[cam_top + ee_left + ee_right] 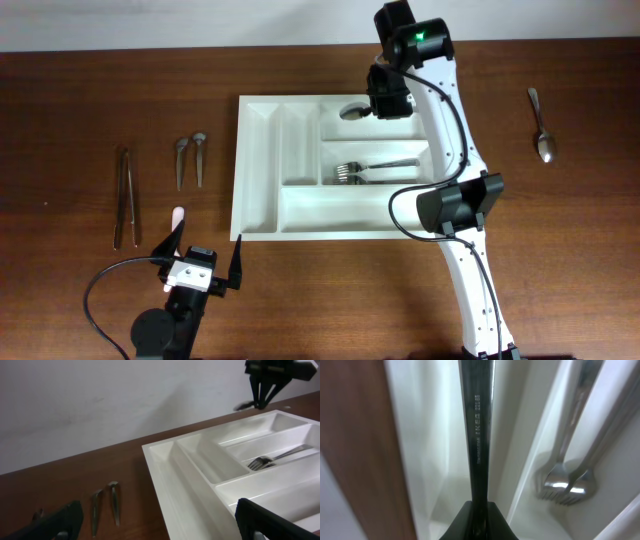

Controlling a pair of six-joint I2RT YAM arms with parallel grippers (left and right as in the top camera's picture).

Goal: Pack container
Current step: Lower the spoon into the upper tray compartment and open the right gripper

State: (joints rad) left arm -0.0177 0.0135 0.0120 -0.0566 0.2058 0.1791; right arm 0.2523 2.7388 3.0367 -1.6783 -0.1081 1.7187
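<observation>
Two grippers: right gripper (480, 512) clamps a spoon (479, 435) over the container's (260, 170) far compartment; left gripper (205, 258), fully spread and empty, sits beside its near-left corner.

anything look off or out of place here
Nothing stands out. The container sits square and undamaged, two forks lie neatly in its middle long compartment, and the right gripper holds a spoon lengthwise over the far one. Loose cutlery lies on the table outside it.
</observation>
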